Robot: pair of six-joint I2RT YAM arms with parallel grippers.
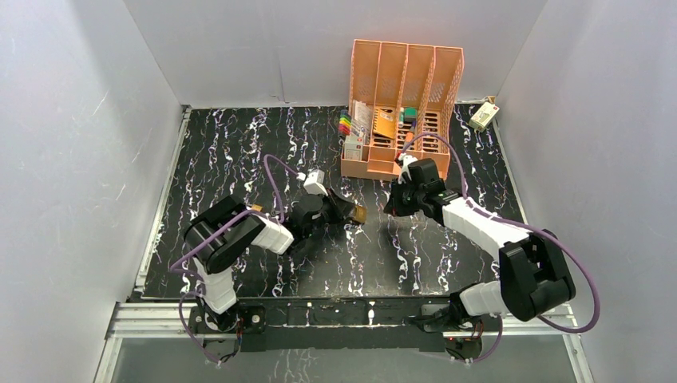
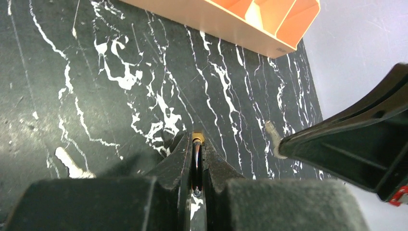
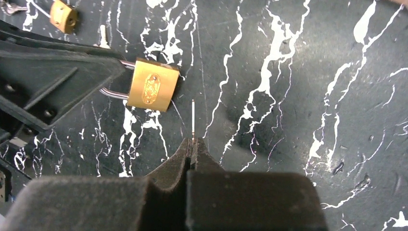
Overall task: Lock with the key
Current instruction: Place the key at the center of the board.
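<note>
Key pinched tight in my right gripper, long axis in line with the fingers, tip pointing straight out, just beside brass padlock, its shackle clamped in my left gripper.

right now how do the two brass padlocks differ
The nearer padlock is gripped at its shackle by the left gripper; the far padlock lies free on the table. The nearer shows an embossed face; the far shows a dark round hole. Both are brass.

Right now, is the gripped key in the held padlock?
Out: the key, in the right end effector, is apart from the brass padlock.
</note>
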